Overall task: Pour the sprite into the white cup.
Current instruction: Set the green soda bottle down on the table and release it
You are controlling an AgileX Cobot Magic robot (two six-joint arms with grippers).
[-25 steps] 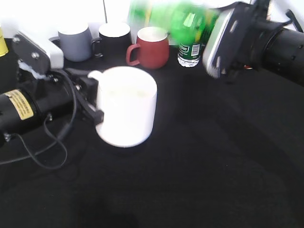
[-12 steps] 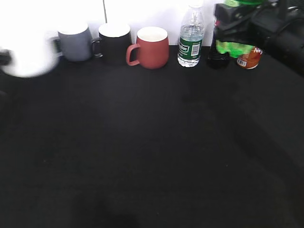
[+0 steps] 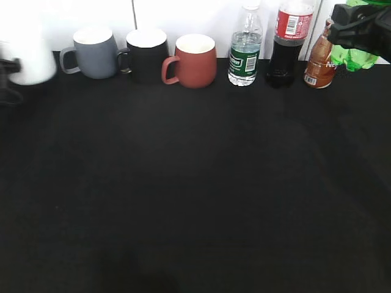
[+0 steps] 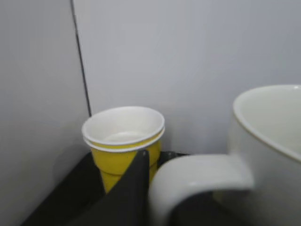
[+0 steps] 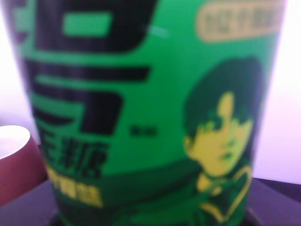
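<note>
The white cup [image 3: 27, 61] is at the far left back of the table, blurred, next to the grey mug. My left gripper [image 3: 6, 76] is shut on its handle. In the left wrist view the cup's handle [image 4: 202, 174] and rim fill the right side, with one dark finger [image 4: 138, 188] against the handle. The sprite [image 3: 357, 58] is at the far right back, beside the brown bottle, with my right gripper [image 3: 360, 27] shut on it. In the right wrist view the sprite's green label [image 5: 141, 117] fills the frame and hides the fingers.
A grey mug [image 3: 95, 54], a black mug [image 3: 146, 55] and a red mug [image 3: 192, 61] stand along the back. A clear water bottle [image 3: 244, 49], a cola bottle [image 3: 287, 43] and a brown bottle [image 3: 317, 61] follow. A yellow paper cup [image 4: 123, 141] stands by the wall.
Both arms left the middle of the table. The left one carried the white cup to the far left back. The right one carried the sprite, now upright, to the far right back.
</note>
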